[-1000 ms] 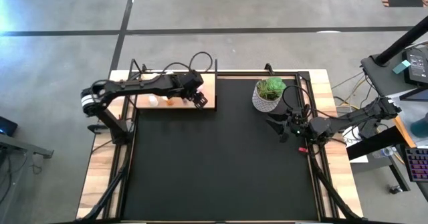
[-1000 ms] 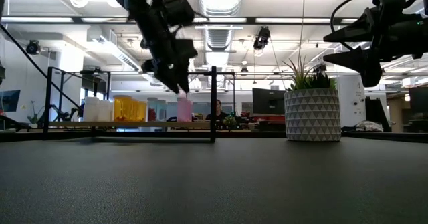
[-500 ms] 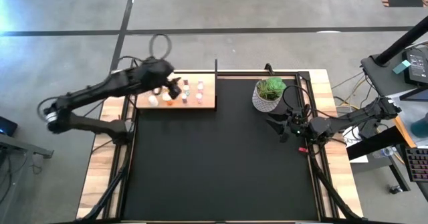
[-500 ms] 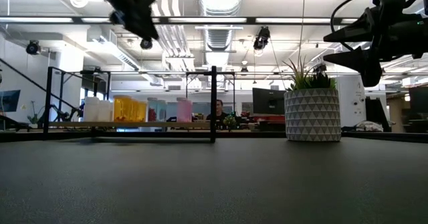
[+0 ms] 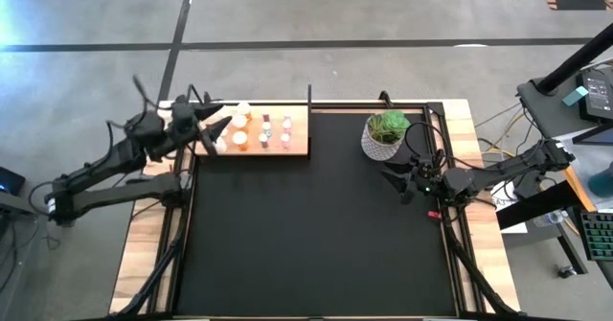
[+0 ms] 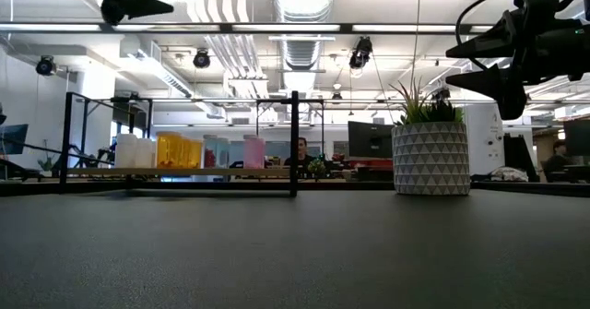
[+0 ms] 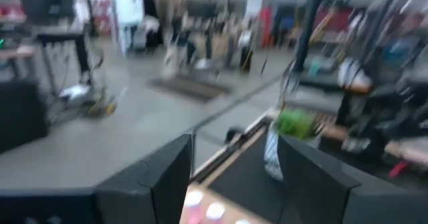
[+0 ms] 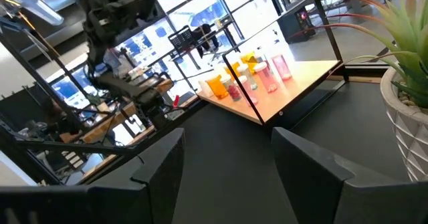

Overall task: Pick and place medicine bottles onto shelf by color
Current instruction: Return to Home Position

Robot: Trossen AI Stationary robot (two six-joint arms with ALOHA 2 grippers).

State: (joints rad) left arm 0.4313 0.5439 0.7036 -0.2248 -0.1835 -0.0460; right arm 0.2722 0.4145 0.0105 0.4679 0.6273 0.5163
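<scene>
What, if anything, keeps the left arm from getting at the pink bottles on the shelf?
Likely nothing, so probably yes: the left arm holds its jaws open, raised beside the shelf's left end, with only white bottles, orange bottles and clear bottles before the pink bottles.

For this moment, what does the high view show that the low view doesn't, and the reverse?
Only the high view: the bottles' caps in rows on the shelf's top face, and both arms whole, the left claw off the shelf's left end, the right claw beside the plant pot. Only the low view: the bottles' sides, white, orange, clear and pink, and a person in the room behind. Both: shelf, bottles, pot and both open claws.
</scene>
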